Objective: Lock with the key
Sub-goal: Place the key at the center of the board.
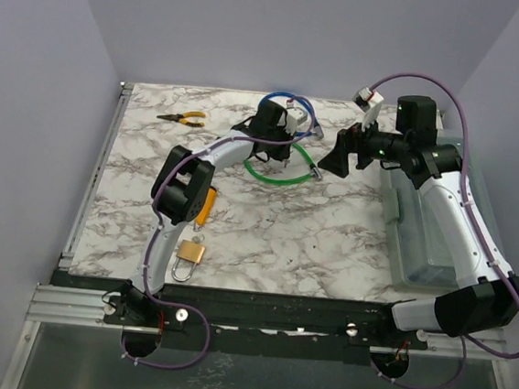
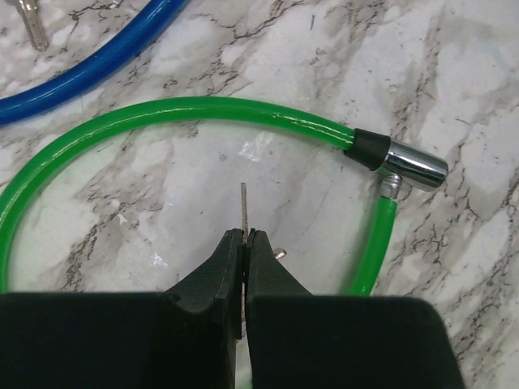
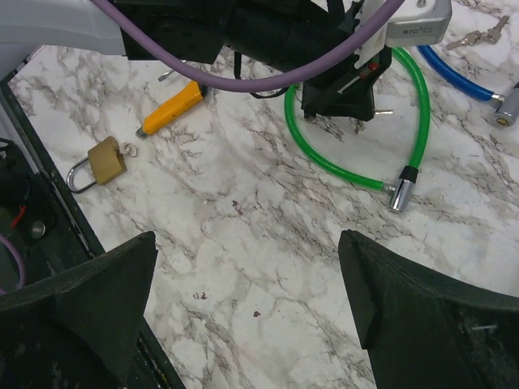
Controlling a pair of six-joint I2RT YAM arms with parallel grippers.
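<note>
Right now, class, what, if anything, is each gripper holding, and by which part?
The left gripper is shut on a thin silver metal key, pinched at its head end, blade sticking out. The right gripper is open, holding nothing.

Counter (image 1: 311, 236): white marble pattern with grey veins.
Far left: pliers (image 1: 182, 118) with orange-yellow handles.
Far middle: blue cable lock (image 1: 283, 96), looped; green cable lock (image 1: 274, 182) nearer, also looped, chrome head on its right.
Near left: brass padlock (image 1: 188, 257), shackle toward the near edge; orange utility knife (image 1: 204, 209) just behind.
Right edge: clear plastic bin (image 1: 421, 238).
</note>
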